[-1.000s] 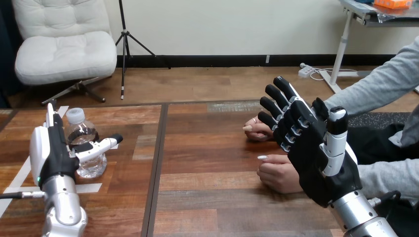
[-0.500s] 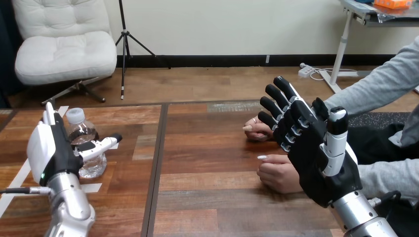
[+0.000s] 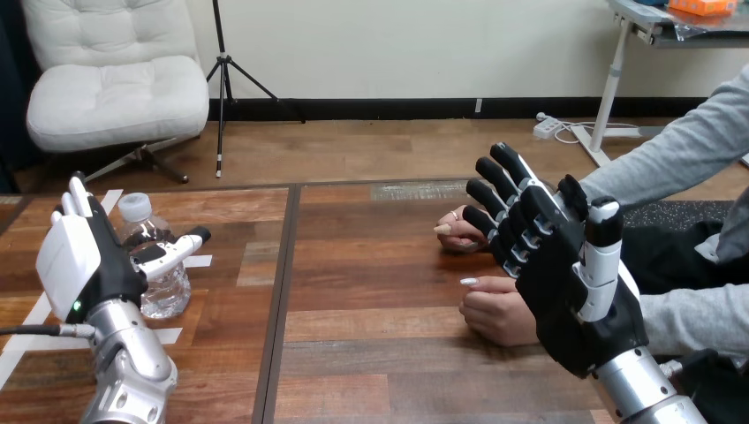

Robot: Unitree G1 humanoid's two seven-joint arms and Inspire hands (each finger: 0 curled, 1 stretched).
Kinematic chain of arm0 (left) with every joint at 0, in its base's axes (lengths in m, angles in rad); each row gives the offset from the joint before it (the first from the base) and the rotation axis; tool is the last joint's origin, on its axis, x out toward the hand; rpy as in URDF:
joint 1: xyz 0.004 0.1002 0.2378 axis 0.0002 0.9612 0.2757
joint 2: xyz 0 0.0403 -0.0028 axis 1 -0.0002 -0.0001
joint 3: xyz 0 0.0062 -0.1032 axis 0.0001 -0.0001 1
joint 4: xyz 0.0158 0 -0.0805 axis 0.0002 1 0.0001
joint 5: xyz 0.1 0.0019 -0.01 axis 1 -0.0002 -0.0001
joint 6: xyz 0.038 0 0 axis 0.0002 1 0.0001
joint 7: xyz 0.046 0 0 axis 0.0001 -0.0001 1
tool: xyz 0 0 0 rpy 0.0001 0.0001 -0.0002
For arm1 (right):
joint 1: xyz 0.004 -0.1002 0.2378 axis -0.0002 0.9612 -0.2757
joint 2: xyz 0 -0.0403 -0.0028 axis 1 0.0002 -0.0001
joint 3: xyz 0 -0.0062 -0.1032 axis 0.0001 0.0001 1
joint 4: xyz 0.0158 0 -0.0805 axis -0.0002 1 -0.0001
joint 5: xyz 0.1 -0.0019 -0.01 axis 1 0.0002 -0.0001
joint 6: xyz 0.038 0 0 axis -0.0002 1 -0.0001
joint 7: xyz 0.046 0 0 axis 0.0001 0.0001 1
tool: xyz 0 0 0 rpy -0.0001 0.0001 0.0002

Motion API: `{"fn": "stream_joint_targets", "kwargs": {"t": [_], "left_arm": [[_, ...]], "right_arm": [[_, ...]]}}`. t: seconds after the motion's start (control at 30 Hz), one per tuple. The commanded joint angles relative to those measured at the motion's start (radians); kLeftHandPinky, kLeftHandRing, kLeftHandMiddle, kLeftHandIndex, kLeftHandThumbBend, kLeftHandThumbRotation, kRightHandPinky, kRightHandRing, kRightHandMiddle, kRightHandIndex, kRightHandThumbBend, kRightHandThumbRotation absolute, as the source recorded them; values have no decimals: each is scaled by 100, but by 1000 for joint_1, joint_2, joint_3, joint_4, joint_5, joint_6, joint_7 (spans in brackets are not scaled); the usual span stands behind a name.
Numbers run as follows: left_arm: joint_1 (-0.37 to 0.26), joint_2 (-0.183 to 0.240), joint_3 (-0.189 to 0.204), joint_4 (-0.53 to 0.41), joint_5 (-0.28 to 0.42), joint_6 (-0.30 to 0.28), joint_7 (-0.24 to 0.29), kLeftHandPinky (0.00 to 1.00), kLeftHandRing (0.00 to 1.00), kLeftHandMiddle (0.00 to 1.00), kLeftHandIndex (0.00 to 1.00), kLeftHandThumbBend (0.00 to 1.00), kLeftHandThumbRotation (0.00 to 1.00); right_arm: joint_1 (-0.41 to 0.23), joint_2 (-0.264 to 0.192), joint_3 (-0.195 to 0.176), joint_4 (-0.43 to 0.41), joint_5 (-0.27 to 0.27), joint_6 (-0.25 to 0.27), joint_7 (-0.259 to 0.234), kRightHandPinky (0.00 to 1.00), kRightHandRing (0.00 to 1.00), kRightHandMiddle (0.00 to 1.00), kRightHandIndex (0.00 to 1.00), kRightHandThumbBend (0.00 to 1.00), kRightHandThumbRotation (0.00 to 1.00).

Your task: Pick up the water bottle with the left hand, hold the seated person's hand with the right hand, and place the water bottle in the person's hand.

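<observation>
A clear water bottle (image 3: 166, 284) with a white cap stands upright on the left part of the wooden table (image 3: 380, 353). My left hand (image 3: 84, 261) is open just to its left, fingers pointing forward, the thumb stretched across the bottle's front. My right hand (image 3: 570, 283) is open and raised at the right, fingers spread and pointing up and left. It stands in front of the person's two hands, which rest on the table: the nearer hand (image 3: 493, 314) is a loose fist, the farther hand (image 3: 459, 234) shows past my fingertips. My right hand touches neither.
White tape strips (image 3: 35, 314) lie on the table around the bottle. A dark seam (image 3: 281, 291) runs front to back between two table halves. The person's grey sleeves (image 3: 680, 159) come in from the right edge.
My left hand has turned and drifted a little left, its white back now faces the camera more, and the thumb has risen slightly along the bottle. The right hand and the person's hands have barely moved.
</observation>
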Motion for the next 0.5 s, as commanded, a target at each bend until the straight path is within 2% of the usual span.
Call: {"fn": "stream_joint_targets", "kwargs": {"t": [0.0,0.2,0.47], "left_arm": [[-82,19,-20,1,10,16,7,100,100,100,100,100,36],[-86,19,-17,-2,-3,18,0,100,100,100,100,100,35],[-95,12,9,1,-55,-6,-41,100,100,100,100,100,34]], "right_arm": [[-28,18,-10,-32,15,-23,1,100,100,100,100,99,100],[-28,18,-10,-28,19,-29,9,100,100,100,100,100,100],[-26,16,-11,-29,16,-30,9,100,100,100,100,99,100]]}}
